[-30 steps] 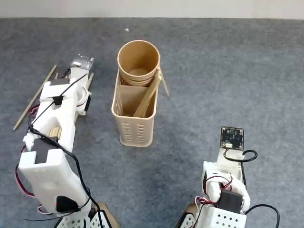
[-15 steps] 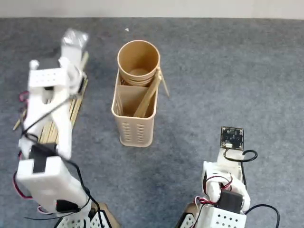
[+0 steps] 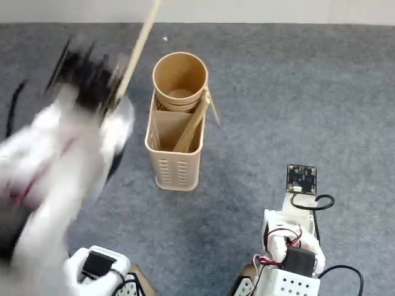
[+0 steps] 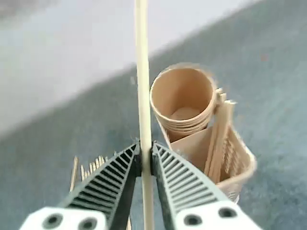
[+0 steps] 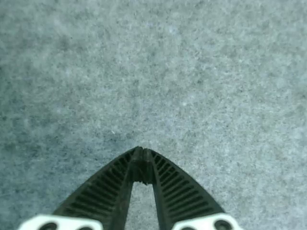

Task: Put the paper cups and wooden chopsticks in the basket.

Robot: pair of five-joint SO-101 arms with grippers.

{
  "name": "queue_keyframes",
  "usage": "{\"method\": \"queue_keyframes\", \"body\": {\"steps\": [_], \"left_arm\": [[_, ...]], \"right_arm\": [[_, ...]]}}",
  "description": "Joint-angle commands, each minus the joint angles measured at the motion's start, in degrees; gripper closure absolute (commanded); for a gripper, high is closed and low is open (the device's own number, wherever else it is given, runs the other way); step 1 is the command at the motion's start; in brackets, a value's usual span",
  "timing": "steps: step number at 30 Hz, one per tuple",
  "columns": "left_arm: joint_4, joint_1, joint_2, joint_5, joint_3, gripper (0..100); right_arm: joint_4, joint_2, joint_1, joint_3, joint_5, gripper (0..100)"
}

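My left gripper (image 4: pixel 145 154) is shut on a wooden chopstick (image 4: pixel 142 86), which stands up between its fingers. In the high view that chopstick (image 3: pixel 139 44) slants up past the picture's top edge, held by the blurred left arm (image 3: pixel 80 123) left of the basket. The cream basket (image 3: pixel 174 161) stands mid-table with stacked paper cups (image 3: pixel 179 77) in its far compartment and chopsticks (image 3: pixel 192 126) leaning in the near one. From the left wrist the cups (image 4: pixel 183 98) and basket (image 4: pixel 225 167) lie beyond the fingers. Several more chopsticks (image 4: pixel 88 165) lie on the carpet. My right gripper (image 5: pixel 142 165) is shut on nothing above bare carpet.
Grey carpet (image 3: pixel 308 86) covers the table, with open room right of the basket. The right arm (image 3: pixel 293 246) sits folded at the near right edge. A pale wall strip (image 3: pixel 247 11) runs along the far side.
The left arm has lifted off the carpet at the left and swung up toward the basket, carrying one chopstick with it. The right arm has stayed still.
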Motion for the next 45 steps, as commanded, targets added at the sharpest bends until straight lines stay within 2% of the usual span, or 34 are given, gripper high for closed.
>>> {"method": "queue_keyframes", "body": {"steps": [1,4,10,15,28,33,38,42,45], "left_arm": [[-9.0,0.8,-11.5,0.6,13.9,100],[-21.6,1.2,-15.2,1.0,25.7,100],[-46.8,5.1,-14.7,3.4,38.9,100],[-56.8,10.9,-11.2,3.5,42.8,99],[-62.1,11.1,-3.9,3.4,50.3,99],[-61.8,11.1,-4.4,3.5,51.5,87],[-61.7,10.7,-4.4,3.5,51.4,86],[-61.6,6.1,-4.4,3.6,48.9,86],[-57.7,-0.6,-4.4,3.6,45.8,86]], "right_arm": [[0.2,-0.7,0.4,7.8,-0.6,99.3],[0.2,-0.7,0.4,7.8,-0.6,99.3],[0.2,-0.7,0.4,7.8,-0.6,99.3],[0.2,-0.7,0.4,7.8,-0.6,99.3],[0.2,-0.7,0.4,7.8,-0.6,99.3],[0.2,-0.7,0.4,7.8,-0.6,99.3],[0.2,-0.7,0.4,7.8,-0.6,99.3],[0.2,-0.7,0.4,7.8,-0.6,99.3],[0.2,-0.7,0.4,7.8,-0.6,99.3]]}}
